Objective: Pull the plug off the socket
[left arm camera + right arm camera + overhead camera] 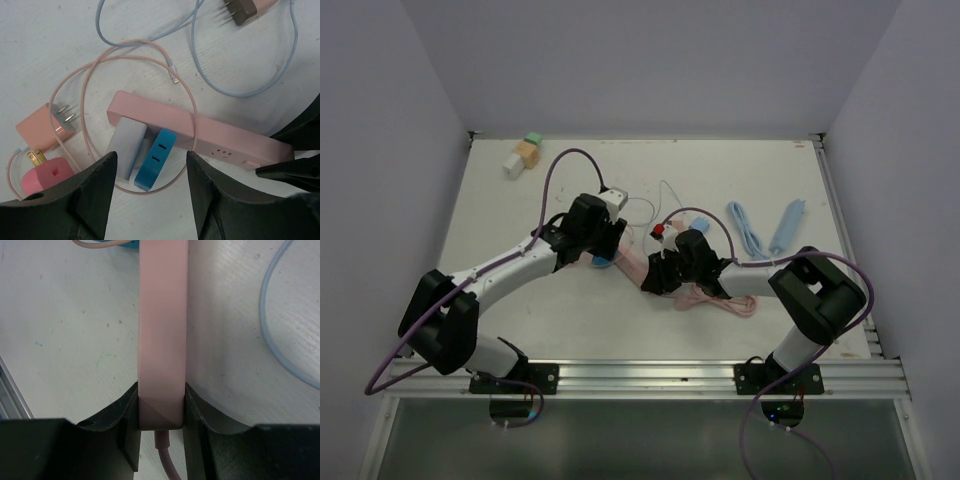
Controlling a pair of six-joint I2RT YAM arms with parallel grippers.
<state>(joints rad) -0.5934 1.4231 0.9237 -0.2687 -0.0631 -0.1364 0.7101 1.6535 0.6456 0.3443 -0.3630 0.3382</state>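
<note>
The blue plug (156, 161) sits in the side of the pink power strip (210, 134), just beside a pale grey plug (126, 146), near the middle of the desk (40, 50). The left tool (150, 162) hangs over both plugs, its fingers apart and gripping nothing. The right tool (161, 396) is clamped on the strip's cord end. A loose peach charger (36, 131) lies near the plugs

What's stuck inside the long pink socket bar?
A white plug and a blue plug sit in the pink socket bar. Their metal prongs are hidden inside it.
</note>
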